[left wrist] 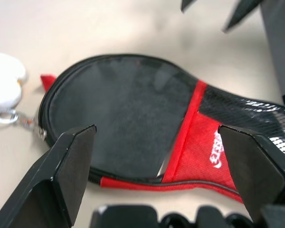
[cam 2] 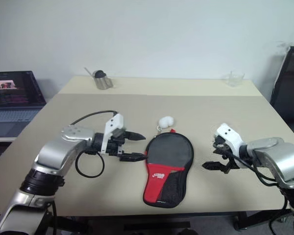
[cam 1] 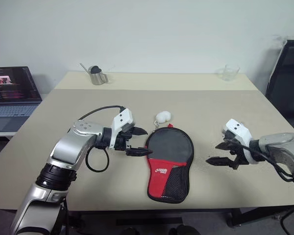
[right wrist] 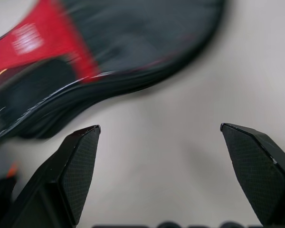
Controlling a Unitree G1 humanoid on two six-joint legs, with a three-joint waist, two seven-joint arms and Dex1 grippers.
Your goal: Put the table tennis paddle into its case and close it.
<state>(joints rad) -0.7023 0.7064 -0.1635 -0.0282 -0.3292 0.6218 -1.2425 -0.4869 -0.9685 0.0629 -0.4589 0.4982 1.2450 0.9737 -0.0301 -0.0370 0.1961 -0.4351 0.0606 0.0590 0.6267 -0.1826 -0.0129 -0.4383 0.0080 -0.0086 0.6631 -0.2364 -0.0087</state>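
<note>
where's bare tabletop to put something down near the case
Free: the wide beige strip between the black and red paddle-shaped fabric case and the open right gripper, and the middle stretch behind it, up to the metal cup and clear glass. Crowded: the case's left edge, where the open left gripper sits, and its top, by the white charm.

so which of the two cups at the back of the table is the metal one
The metal cup at the far left corner, grey with a handle; the other cup, far right, is clear.
</note>
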